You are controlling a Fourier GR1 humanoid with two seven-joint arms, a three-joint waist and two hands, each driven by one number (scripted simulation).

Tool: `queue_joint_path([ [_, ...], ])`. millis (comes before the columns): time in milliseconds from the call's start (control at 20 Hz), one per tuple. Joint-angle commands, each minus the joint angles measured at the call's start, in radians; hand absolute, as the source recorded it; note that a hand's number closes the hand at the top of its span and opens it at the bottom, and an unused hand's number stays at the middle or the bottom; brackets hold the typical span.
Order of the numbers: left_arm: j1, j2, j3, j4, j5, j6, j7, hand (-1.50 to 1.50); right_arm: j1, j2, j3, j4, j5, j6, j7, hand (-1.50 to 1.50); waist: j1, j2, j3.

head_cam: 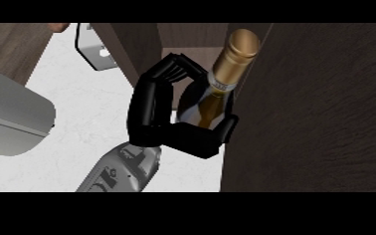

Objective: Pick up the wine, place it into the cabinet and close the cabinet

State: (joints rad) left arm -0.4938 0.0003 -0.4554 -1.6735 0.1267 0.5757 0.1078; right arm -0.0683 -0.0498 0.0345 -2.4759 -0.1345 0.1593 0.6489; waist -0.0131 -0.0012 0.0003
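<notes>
The wine bottle (219, 92) is golden with a gold foil neck and cap. It stands tilted at the cabinet's opening (187, 35), its top leaning up and to the right. My left hand (158, 117) is shut on it, with the fingers (180, 69) curled round the shoulder from the left. The thumb (224, 129) crosses the lower body, and the bottle's base is hidden behind the hand. The open cabinet door (301, 109) is a dark brown panel filling the right side, its edge right beside the bottle and thumb. My right hand does not show.
White counter (81, 104) lies to the left of my forearm. A large rounded grey body (22, 119) comes in at the left edge. A pale metal piece (95, 50) sits near the top left, beside the cabinet's brown side wall (136, 45).
</notes>
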Motion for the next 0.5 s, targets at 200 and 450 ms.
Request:
queue_joint_path([
  [200, -0.063, 0.000, -0.039, 0.106, -0.008, 0.085, -0.047, 1.50, 0.037, -0.018, -0.068, -0.095, -0.133, 0.011, 0.033, -1.50, 0.003, 0.000, 0.000],
  [450, -0.029, 0.000, -0.036, 0.186, 0.091, 0.078, -0.179, 1.50, 0.018, -0.008, 0.000, -0.150, -0.075, -0.006, 0.075, -1.50, -0.001, 0.001, -0.001],
])
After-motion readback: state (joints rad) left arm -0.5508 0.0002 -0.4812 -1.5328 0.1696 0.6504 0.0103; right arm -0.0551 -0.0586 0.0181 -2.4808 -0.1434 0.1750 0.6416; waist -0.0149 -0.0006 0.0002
